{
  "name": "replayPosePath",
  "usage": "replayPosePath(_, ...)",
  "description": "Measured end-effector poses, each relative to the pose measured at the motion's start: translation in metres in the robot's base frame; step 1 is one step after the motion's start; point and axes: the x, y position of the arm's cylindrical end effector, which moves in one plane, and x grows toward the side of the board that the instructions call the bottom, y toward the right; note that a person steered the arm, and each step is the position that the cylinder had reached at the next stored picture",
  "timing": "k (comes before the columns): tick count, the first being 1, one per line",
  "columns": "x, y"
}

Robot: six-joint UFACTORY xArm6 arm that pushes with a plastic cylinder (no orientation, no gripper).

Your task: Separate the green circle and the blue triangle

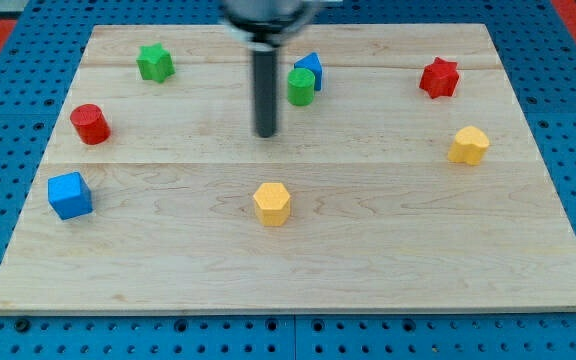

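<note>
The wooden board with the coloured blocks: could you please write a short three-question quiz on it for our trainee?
1. True or false: the green circle and the blue triangle sit right against each other.
2. Which block lies nearest my tip? A) red star B) green circle C) blue cube
3. How many yellow blocks are on the board?

Key
1. True: the circle overlaps the triangle's lower left, with no gap showing.
2. B: the tip is just to the view's left of and below the circle, apart from it.
3. Two: one at near the bottom middle, one at on the right.
</note>
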Motion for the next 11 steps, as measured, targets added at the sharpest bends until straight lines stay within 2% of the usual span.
replayPosePath(1,-0.044,-0.038)
replayPosePath(2,-0.094,0.031)
replayPosePath(3,-0.078,0.102)
replayPosePath(4,-0.01,0.106)
replayPosePath(5,0.013,0.114)
replayPosePath(6,-0.032,0.086)
replayPosePath(7,-0.042,0.121)
replayPosePath(8,-0.003,0.169)
replayPosePath(9,0.057,0.155)
replayPosePath(11,0.097,0.176)
